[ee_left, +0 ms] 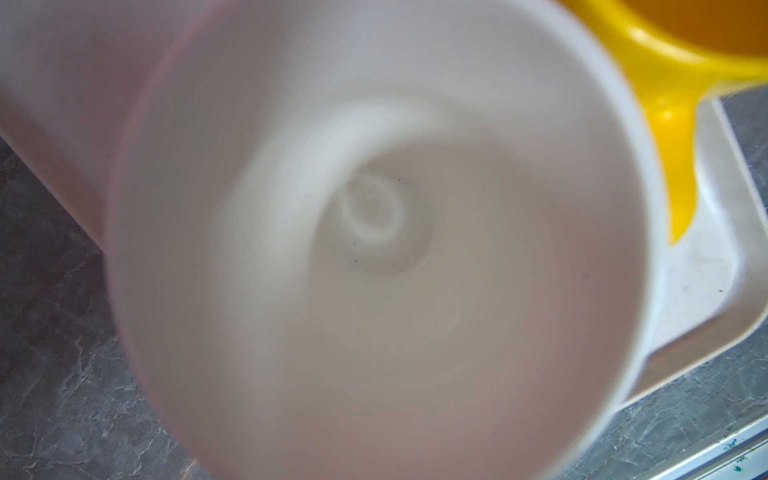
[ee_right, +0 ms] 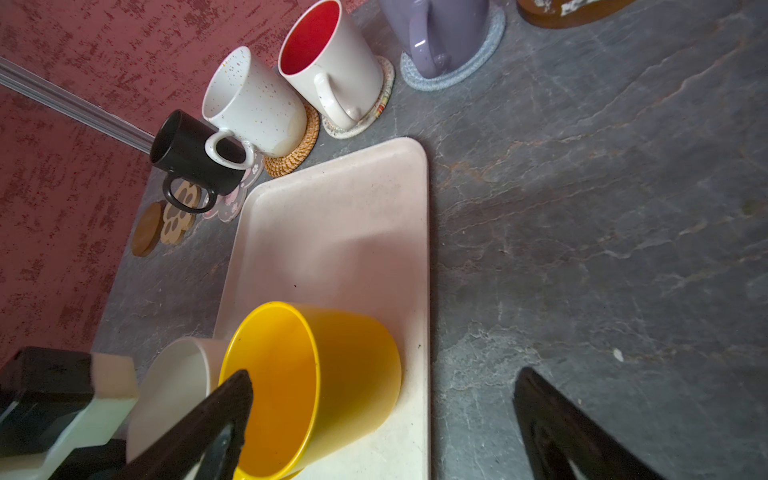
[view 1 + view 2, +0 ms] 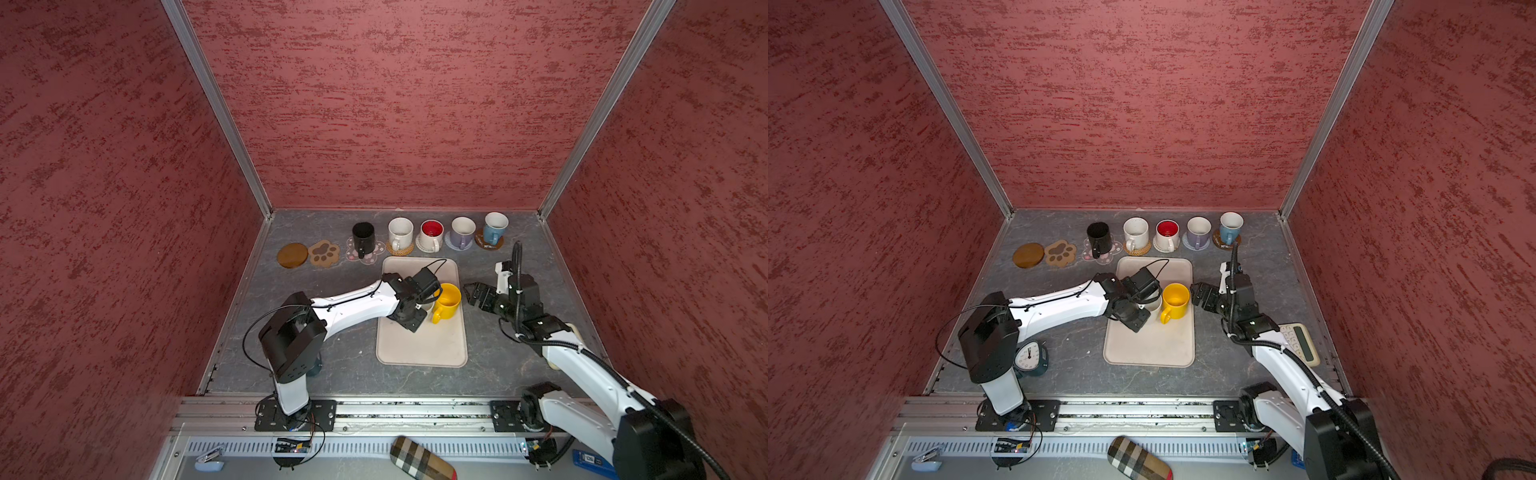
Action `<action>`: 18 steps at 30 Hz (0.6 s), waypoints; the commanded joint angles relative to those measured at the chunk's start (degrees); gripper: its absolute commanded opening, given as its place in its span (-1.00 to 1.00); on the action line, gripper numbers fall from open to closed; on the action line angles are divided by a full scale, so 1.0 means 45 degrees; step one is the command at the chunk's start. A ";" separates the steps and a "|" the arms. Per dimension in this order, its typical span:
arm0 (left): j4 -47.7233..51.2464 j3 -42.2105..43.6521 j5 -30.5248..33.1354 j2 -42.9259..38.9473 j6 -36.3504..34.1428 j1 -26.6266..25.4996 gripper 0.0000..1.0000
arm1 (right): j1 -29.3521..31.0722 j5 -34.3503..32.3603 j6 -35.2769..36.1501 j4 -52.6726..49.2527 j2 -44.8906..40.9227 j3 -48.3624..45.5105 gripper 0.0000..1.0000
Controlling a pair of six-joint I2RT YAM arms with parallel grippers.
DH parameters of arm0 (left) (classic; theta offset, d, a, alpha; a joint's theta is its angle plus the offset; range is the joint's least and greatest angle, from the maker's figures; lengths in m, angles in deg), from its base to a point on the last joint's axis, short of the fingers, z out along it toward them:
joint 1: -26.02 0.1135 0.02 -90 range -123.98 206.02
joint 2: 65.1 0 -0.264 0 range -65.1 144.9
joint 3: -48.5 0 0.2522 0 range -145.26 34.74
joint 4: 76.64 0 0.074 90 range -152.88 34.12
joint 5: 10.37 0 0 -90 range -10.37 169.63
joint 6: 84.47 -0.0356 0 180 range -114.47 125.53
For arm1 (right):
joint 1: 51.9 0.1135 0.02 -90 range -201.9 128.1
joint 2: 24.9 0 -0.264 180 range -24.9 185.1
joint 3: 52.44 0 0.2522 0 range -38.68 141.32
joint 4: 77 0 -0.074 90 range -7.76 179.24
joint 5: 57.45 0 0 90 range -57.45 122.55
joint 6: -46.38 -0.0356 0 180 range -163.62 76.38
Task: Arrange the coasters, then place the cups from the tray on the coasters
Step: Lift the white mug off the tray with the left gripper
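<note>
Right under the left claw [image 3: 417, 313], a plain white ceramic mug [image 1: 374, 249] stands on the beige rectangular tray [image 3: 419, 353]; whether the claw is clenched on it I cannot tell. Just beside stands the yellow handled mug [image 3: 448, 301], the right claw [image 3: 473, 294] gaping beyond, so a skewed lift could tip it. Farther off lie the bare brown round coaster [image 3: 292, 255] and tan paw-shaped coaster [image 3: 324, 252]; a loose pinch could drop the mug short.

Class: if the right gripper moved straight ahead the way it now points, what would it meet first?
Most likely the yellow mug on the tray: the open right gripper points at its side in both top views. Height is unclear, so it might clip the rim.
</note>
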 commanded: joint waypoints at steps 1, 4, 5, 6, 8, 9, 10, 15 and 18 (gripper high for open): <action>-0.0051 -0.0490 0.0574 -0.0766 0.0273 0.0002 -1.00 | -0.0124 0.0250 0.0138 0.0174 -0.0383 0.0051 0.97; 0.0161 -0.0472 0.1004 -0.1234 0.0514 0.0036 -1.00 | -0.0129 0.0179 0.0263 0.0041 -0.0557 0.0071 0.98; 0.0225 -0.0431 0.1156 -0.1438 0.0579 0.0058 -1.00 | -0.0115 0.0186 0.0284 -0.0011 -0.0651 0.0071 0.97; 0.0283 -0.0410 0.1256 -0.1653 0.0651 0.0061 -1.00 | -0.0121 0.0186 0.0298 -0.0052 -0.0746 0.0071 0.97; 0.0448 -0.0324 0.1452 -0.2182 0.0821 0.0097 -1.00 | -0.0116 0.0241 0.0256 -0.0149 -0.1014 0.0126 0.97; 0.0517 -0.0307 0.1540 -0.2413 0.0886 0.0128 -1.00 | -0.0119 0.0297 0.0231 -0.0189 -0.1135 0.0166 0.97; 0.0608 -0.0257 0.1631 -0.2708 0.0962 0.0168 -1.00 | -0.0130 0.0403 0.0207 -0.0216 -0.1288 0.0216 0.98; 0.0932 -0.0058 0.1655 -0.4074 0.1242 0.0789 -1.00 | -0.0124 0.0609 0.0153 -0.0394 -0.1721 0.0683 0.98; 0.1156 0.0001 0.1316 -0.4706 0.1409 0.1649 -1.00 | -0.0118 0.0657 0.0167 -0.0429 -0.1631 0.1120 0.98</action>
